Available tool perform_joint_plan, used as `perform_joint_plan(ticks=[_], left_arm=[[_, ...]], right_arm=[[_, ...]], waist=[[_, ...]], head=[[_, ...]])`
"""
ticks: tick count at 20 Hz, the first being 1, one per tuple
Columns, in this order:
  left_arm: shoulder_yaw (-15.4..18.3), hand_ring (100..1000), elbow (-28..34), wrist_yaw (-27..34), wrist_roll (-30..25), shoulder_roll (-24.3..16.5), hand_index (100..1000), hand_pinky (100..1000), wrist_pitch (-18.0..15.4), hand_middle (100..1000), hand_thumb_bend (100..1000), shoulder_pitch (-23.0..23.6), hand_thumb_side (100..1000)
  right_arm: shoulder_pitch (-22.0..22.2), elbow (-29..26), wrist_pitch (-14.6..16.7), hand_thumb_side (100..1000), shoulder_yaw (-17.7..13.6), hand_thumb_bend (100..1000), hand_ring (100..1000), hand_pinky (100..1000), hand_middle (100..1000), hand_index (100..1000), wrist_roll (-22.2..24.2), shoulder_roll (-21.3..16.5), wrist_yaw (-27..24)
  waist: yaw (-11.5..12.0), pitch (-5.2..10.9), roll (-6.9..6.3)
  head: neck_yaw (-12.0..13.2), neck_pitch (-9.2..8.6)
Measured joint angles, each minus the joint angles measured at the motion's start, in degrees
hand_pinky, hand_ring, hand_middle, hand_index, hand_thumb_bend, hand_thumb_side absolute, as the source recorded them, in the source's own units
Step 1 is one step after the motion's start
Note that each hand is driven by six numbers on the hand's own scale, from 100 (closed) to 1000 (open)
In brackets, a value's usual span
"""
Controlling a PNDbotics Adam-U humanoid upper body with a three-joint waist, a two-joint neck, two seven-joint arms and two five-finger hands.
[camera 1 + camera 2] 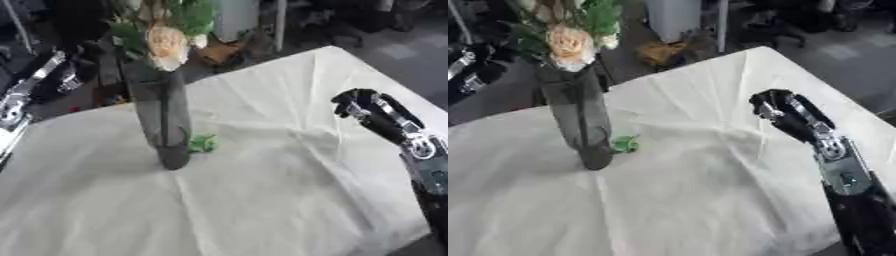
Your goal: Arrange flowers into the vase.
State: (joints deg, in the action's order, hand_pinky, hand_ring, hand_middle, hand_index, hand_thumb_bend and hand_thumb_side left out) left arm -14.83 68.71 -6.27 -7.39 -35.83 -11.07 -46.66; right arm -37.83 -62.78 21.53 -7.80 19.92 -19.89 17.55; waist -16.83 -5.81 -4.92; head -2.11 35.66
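Observation:
A tall dark grey vase (164,122) stands upright on the white cloth, left of centre. A cream-peach rose (166,46) with green leaves (191,14) sticks out of its top. A small green leaf piece (203,144) lies on the cloth against the right side of the vase's base. My right hand (785,116) hovers over the cloth well right of the vase, fingers curled, holding nothing. My left arm (22,92) shows at the left edge beyond the table; how its hand stands I cannot make out.
The white cloth-covered table (262,200) runs askew, its far edge (262,62) rising toward the upper right. Behind it sit dark equipment, a white column (236,17) and brown items on the floor.

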Motion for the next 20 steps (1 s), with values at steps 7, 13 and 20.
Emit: perform_joint_plan(ticks=[7, 13, 20], left_arm=[[1.3, 814, 10.1, 10.1, 3.9, -2.2, 825, 749, 1.0, 788, 1000, 6.4, 1000], [3.6, 807, 20.0, 17.3, 7.6, -2.5, 820, 741, 1.4, 780, 1000, 14.6, 1000], [6.0, 805, 28.0, 19.6, 10.4, -1.2, 819, 742, 1.6, 779, 1000, 21.6, 1000]], right_arm=[[0.0, 0.4, 0.3, 809, 0.0, 273, 641, 631, 532, 721, -0.5, 0.1, 0.0], [0.0, 0.5, 0.4, 811, -0.3, 270, 644, 631, 536, 722, -1.1, 0.7, -0.1], [0.7, 0.5, 0.4, 810, -0.3, 258, 648, 629, 540, 720, -2.1, 1.6, -0.8]], waist=[[2.2, 0.05, 1.47], [4.8, 0.77, 2.73], [7.4, 1.97, 3.87]], head=[[0.0, 0.09], [0.0, 1.09], [-0.2, 3.03]])
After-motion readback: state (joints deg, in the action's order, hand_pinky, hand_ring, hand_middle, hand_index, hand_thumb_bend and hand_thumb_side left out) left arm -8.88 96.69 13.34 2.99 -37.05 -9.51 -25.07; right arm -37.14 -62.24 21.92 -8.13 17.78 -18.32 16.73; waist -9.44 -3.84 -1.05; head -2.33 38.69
